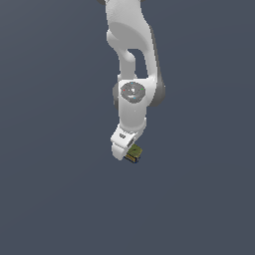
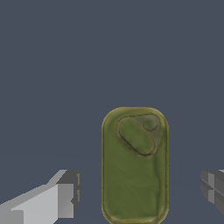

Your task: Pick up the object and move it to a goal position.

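**Claw spread wide around the block, not gripping it**

The white arm (image 1: 132, 74) hangs down over the plain grey tabletop (image 1: 55, 199), with the claw (image 1: 125, 152) right at the little block (image 1: 134, 153). From the exterior view the block sits just off the claw's tip, toward that view's right. The wrist view shows its olive-green top (image 2: 134, 166) between the two fingers (image 2: 65, 194), with clear gaps on both sides. So the claw's wide open and holding nothing.
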`<state>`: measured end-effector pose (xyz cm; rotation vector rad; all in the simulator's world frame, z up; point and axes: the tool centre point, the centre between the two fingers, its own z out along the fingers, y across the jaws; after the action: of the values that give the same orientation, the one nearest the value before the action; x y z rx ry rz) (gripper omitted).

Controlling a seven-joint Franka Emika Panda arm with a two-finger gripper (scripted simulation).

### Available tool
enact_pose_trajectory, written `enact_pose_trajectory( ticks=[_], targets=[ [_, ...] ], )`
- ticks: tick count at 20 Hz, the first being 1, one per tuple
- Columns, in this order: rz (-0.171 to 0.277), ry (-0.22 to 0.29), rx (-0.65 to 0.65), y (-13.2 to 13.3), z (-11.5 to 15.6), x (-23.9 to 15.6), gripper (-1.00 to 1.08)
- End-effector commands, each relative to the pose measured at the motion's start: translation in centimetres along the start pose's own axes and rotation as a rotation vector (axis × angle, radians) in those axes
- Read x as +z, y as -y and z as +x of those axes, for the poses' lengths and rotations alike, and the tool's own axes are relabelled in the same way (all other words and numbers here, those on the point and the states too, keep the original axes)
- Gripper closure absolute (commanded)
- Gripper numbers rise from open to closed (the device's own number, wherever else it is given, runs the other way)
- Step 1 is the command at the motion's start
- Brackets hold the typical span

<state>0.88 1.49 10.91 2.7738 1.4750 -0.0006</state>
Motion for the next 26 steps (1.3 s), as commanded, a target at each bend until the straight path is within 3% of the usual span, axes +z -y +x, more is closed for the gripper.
enact_pose_trajectory(
  ticks=[1, 16, 17, 26],
  targets=[
    [0.0, 0.0, 0.0, 0.0, 0.0, 0.1, -0.92],
    [0.0, 0.0, -0.005, 0.0, 0.0, 5.0, -0.92],
    [0.0, 0.0, -0.005, 0.0, 0.0, 5.0, 1.08],
    [0.0, 0.0, -0.005, 0.0, 0.0, 5.0, 1.08]
  ],
)
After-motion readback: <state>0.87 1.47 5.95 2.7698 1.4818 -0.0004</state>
